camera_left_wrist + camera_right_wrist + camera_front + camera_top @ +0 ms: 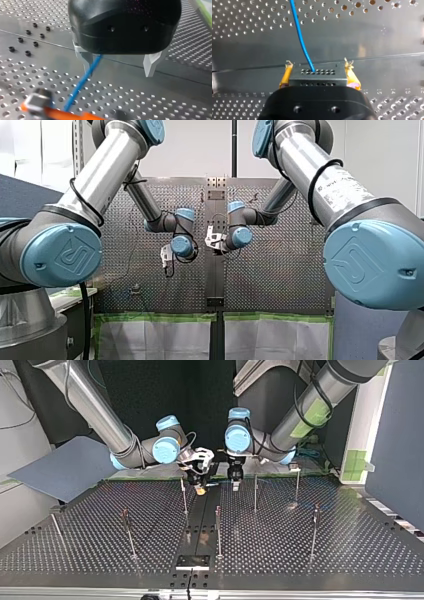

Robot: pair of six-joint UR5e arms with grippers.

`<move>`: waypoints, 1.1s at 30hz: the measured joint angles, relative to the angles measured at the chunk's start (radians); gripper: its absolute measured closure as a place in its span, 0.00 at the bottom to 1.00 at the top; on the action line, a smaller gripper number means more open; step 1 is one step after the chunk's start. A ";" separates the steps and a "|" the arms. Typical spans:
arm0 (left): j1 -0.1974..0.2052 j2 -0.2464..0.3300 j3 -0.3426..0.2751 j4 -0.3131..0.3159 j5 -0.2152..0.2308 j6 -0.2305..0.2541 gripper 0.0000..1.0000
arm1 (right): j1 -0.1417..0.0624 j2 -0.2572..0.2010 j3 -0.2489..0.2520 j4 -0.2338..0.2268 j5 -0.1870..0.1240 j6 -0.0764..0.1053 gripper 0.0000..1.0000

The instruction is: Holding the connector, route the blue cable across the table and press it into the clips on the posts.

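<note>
Grips the metal connector (318,72) tight in my right gripper (318,76), with a yellow pad (284,77) pressed on each side. Hangs it just above the table (374,32), near the middle of the far edge in the top view. Sends the blue cable (299,32) out of one small hole in the connector and away over the shiny metal. Holds my left gripper (118,67) wide open right next to it, low over the table, with the blue cable running through the gap, close to one pale finger (83,56) and not pinched. Shows a table full of little holes, with a plain strip down the middle and thin posts (217,530) standing up, well apart. Has a grey-blue sheet (60,470) beside the table at the top view's left, green tape (356,462) on a white panel at its right, and dark behind the arms.
</note>
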 joint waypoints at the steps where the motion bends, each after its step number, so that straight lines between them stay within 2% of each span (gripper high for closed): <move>1: 0.000 -0.001 0.009 0.001 0.001 -0.001 0.00 | 0.000 0.000 0.000 0.000 0.000 0.000 1.00; 7: 0.000 -0.002 0.049 0.002 -0.003 -0.006 0.00 | 0.000 0.000 0.000 -0.002 0.001 0.000 1.00; 8: 0.000 -0.002 0.051 0.001 -0.006 -0.006 0.04 | 0.000 0.000 0.000 -0.002 0.001 0.000 1.00; 9: 0.000 -0.002 0.054 0.000 -0.008 -0.006 0.14 | 0.000 0.000 0.000 -0.002 0.001 0.000 1.00; 10: 0.000 -0.002 0.055 -0.002 -0.011 -0.006 0.14 | 0.000 0.000 0.000 -0.002 0.001 0.000 1.00; 11: 0.000 -0.002 0.056 -0.003 -0.012 -0.006 0.25 | 0.000 0.000 0.000 -0.002 0.001 0.000 1.00; 12: 0.000 -0.003 0.057 -0.004 -0.013 -0.007 0.42 | 0.000 0.000 0.000 -0.002 0.000 0.000 1.00; 13: 0.000 -0.003 0.057 -0.006 -0.014 -0.007 0.42 | 0.000 0.000 0.000 -0.003 0.000 0.000 1.00; 14: 0.000 -0.003 0.057 -0.007 -0.015 -0.007 0.58 | 0.000 0.000 0.000 -0.003 0.000 0.000 1.00; 15: -0.001 -0.002 0.057 -0.008 -0.016 -0.007 0.67 | 0.000 0.000 0.000 -0.003 0.000 0.000 1.00; 16: -0.002 -0.002 0.057 -0.008 -0.016 -0.006 0.67 | 0.000 0.000 0.000 -0.003 0.000 0.000 1.00; 17: -0.003 -0.002 0.057 -0.009 -0.017 -0.006 0.79 | 0.000 0.000 0.000 -0.003 0.000 0.000 1.00; 18: -0.004 -0.002 0.058 -0.010 -0.017 -0.006 0.85 | 0.000 0.000 0.000 -0.003 0.000 0.000 1.00; 19: -0.005 -0.002 0.058 -0.012 -0.017 -0.006 0.85 | 0.000 0.000 0.000 -0.003 0.000 0.000 1.00; 20: -0.005 -0.002 0.058 -0.014 -0.018 -0.006 0.92 | 0.000 0.000 -0.001 -0.003 0.000 0.000 1.00; 26: -0.010 -0.002 0.058 -0.035 -0.048 -0.002 0.97 | 0.000 0.000 -0.003 -0.002 -0.001 0.000 1.00; 33: -0.011 0.020 0.057 -0.085 -0.071 -0.002 0.97 | -0.001 -0.008 -0.016 0.005 -0.002 -0.001 1.00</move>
